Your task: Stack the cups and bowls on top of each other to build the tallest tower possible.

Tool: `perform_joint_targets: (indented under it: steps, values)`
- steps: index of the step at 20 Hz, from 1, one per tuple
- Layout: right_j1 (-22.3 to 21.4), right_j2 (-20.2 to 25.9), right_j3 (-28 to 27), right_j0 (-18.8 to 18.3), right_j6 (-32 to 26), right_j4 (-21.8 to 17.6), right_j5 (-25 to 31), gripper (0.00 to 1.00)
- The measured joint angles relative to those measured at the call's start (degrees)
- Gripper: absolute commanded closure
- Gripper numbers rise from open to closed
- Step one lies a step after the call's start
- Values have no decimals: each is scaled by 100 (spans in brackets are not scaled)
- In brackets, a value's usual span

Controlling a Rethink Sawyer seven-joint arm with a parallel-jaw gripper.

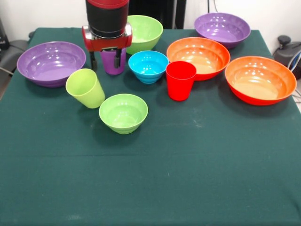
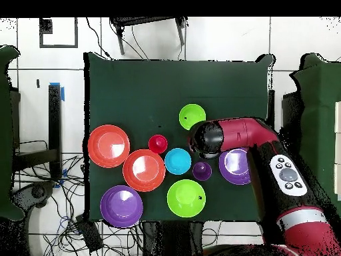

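Seen from across the table, my gripper [image 1: 105,66] hangs at the far left in front of the far cup [image 1: 113,65], fingers apart. The left wide bowl [image 1: 51,62] lies to its left, and the medium bowl [image 1: 143,32] is behind it to the right. The centre small bowl [image 1: 148,66] sits right of that cup, with the upright cup [image 1: 180,80] just beside it. Nearer stand the tilted cup [image 1: 85,88] and, to its right, the near small bowl [image 1: 123,113]. To the right lie the far wide bowl [image 1: 222,29], the middle wide bowl [image 1: 198,55] and the rightmost wide bowl [image 1: 260,79].
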Motion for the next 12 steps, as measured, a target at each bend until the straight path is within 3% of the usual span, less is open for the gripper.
perform_joint_targets:
  steps: [12]
  values:
    - [-53,0,11,65,0,25,0,0]
